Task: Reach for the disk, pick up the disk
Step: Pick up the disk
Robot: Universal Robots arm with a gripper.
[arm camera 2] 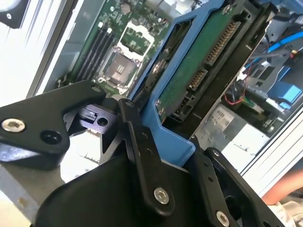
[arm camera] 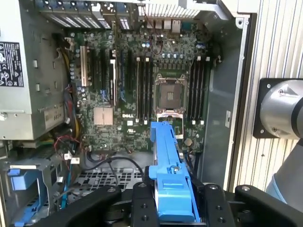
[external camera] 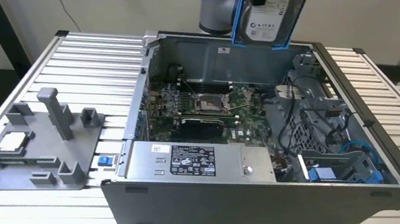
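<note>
The disk (external camera: pixel 270 13), silver with a white label and blue rails, hangs upright in the air above the back wall of the open computer case (external camera: pixel 264 208). In the second wrist view its green underside (arm camera 2: pixel 203 71) and blue rail run between my black fingers (arm camera 2: pixel 142 156). My gripper (arm camera: pixel 175 208) is shut on the disk's blue rail (arm camera: pixel 168 170), high over the motherboard (arm camera: pixel 137 94). In the exterior view the disk hangs beside the arm's blue-grey joint (external camera: pixel 219 5).
Inside the case lie the motherboard with its CPU socket (external camera: pixel 209 103), a large grey box with a label (external camera: pixel 195 161) at the front and a blue drive cage (external camera: pixel 343 166) on the exterior view's right. A grey fixture holding a small square chip (external camera: pixel 14 142) stands on the slatted table (external camera: pixel 93 67).
</note>
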